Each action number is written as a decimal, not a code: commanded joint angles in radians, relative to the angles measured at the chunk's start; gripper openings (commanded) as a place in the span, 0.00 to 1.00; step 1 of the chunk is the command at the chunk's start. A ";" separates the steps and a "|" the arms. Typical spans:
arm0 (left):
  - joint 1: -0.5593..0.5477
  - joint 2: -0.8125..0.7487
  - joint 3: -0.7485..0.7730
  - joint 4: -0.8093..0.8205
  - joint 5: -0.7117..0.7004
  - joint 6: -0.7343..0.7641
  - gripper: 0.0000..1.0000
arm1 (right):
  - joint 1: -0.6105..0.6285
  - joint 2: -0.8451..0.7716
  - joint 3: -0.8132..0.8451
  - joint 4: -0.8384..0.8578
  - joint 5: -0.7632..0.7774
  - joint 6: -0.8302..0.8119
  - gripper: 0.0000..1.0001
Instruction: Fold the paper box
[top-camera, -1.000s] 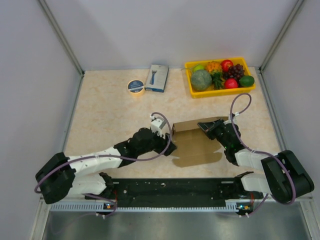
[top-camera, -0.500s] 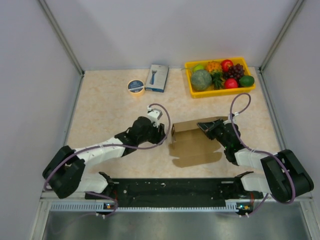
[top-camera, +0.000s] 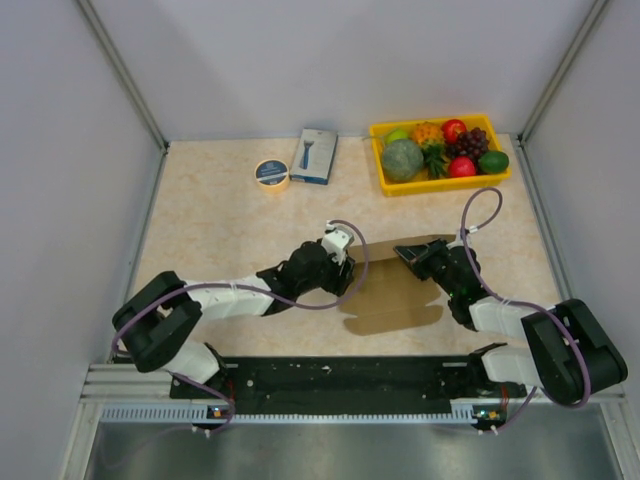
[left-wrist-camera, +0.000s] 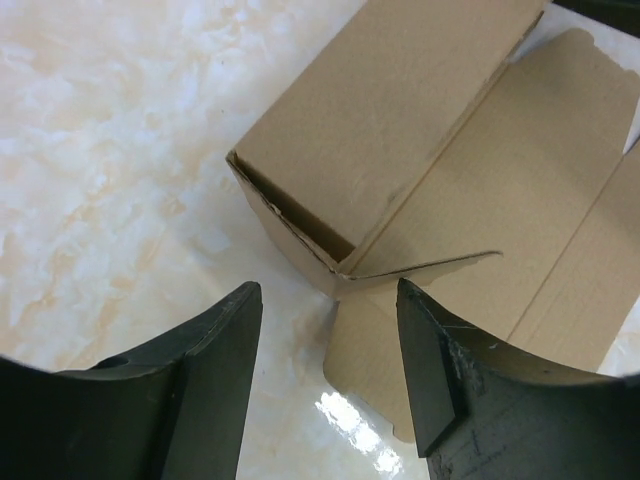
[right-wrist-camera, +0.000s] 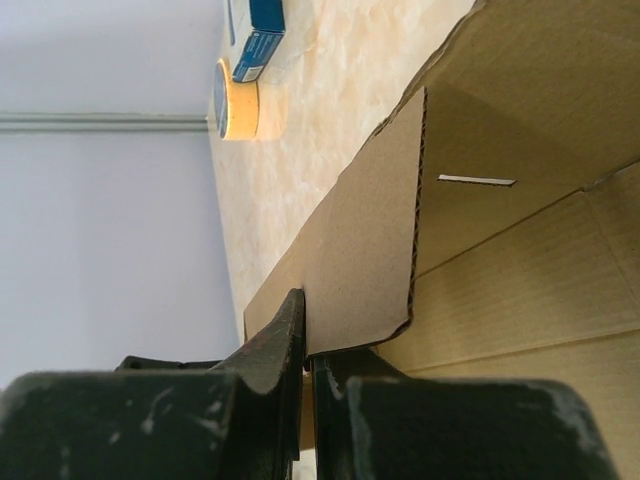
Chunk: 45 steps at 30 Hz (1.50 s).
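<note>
The brown paper box (top-camera: 395, 290) lies partly folded on the table between my arms, with its back wall raised. In the left wrist view the box (left-wrist-camera: 420, 150) shows a raised corner and flat flaps. My left gripper (top-camera: 345, 268) is open and empty at the box's left end; its jaws straddle the near left corner (left-wrist-camera: 330, 330) without touching. My right gripper (top-camera: 410, 254) is shut on the upright flap (right-wrist-camera: 365, 270) at the box's back right, pinching its lower edge.
A yellow tray (top-camera: 440, 183) of toy fruit and vegetables stands at the back right. A small blue-and-white printed box (top-camera: 314, 155) and a tape roll (top-camera: 271, 173) lie at the back centre. Grey walls bound the table.
My left arm has moved slightly forward, so the gripper now sits at the box's left end. The right gripper and the box have stayed put.
</note>
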 joint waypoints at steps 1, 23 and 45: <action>-0.016 0.025 0.034 0.130 -0.121 0.050 0.60 | 0.003 0.021 0.019 -0.051 -0.020 -0.028 0.00; -0.129 0.125 -0.021 0.312 -0.318 0.142 0.61 | 0.032 -0.042 0.071 -0.324 0.025 0.175 0.00; -0.174 0.310 0.117 0.268 -0.660 0.029 0.49 | 0.077 -0.051 0.035 -0.339 0.053 0.224 0.00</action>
